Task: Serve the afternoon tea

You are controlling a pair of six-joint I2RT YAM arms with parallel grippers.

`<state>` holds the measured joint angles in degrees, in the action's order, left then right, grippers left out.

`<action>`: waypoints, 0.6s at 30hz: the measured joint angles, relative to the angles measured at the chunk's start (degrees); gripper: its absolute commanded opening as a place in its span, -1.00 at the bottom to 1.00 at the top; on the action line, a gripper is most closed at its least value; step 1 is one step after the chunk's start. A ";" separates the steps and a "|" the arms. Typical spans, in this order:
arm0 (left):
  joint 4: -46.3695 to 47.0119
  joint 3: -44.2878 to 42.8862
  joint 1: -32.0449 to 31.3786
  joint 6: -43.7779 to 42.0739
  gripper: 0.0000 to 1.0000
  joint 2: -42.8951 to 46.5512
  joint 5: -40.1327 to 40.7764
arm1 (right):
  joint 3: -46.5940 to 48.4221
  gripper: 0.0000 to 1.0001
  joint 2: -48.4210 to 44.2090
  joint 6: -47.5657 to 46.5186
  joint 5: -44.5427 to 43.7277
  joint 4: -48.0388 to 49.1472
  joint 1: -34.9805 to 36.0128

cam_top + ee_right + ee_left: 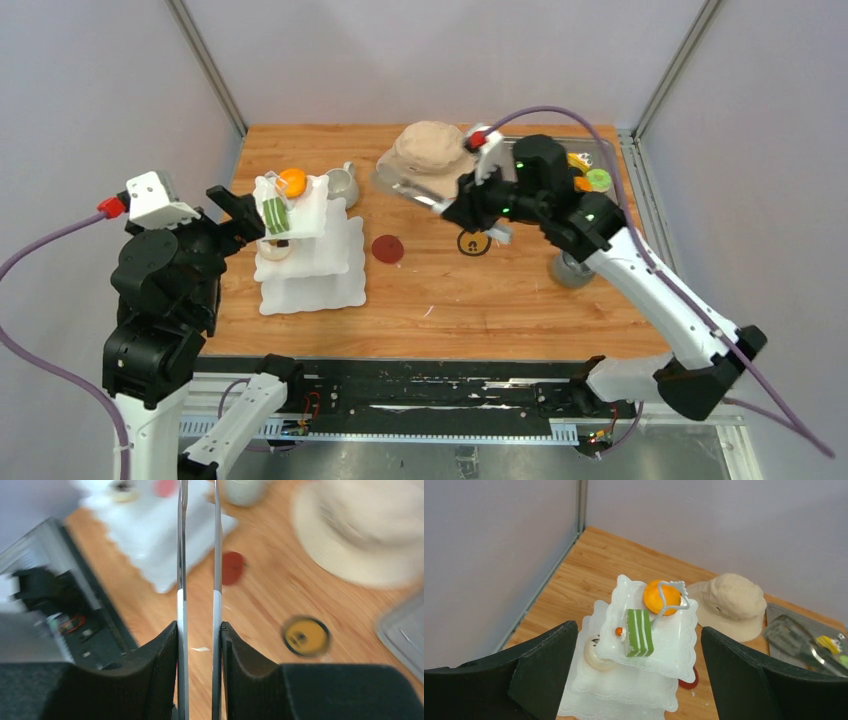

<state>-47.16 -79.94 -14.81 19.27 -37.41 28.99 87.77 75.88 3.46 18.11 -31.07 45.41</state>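
Right wrist view: right pincer (200,635) clamps the metal tongs (182,555), blades narrowly apart. Yellow pastry (305,636) lies on the metal tray, well apart from the three-tier stand (340,285). Left pincer (240,215) wide, empty. Advice: straddle the pastry squarely, squeeze gently.

Beige bucket hat (432,147) sits crown up at back of wooden table (450,300), just L of metal tray (774,611). Metal tongs (182,555): two arms near-parallel w/ narrow gap btwn them, white band on each, far ends blurred. Grey walls (100,100) round table.
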 measured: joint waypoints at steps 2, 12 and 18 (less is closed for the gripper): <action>0.00 -0.09 -0.02 -0.63 0.96 -0.96 -2.91 | -5.22 -0.33 -4.07 1.31 -0.90 0.70 -7.65; 0.04 -0.20 -1.14 -2.64 0.96 -8.02 -16.94 | -23.89 -0.29 -11.67 7.98 -10.58 0.33 -38.32; -0.17 -0.20 -7.50 -4.00 0.96 -9.35 -15.72 | -25.11 -0.18 -7.89 10.29 -17.79 1.31 -42.88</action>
<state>-47.33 -80.14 -22.31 15.27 -46.76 13.28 62.65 67.99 13.76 0.32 -29.76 2.52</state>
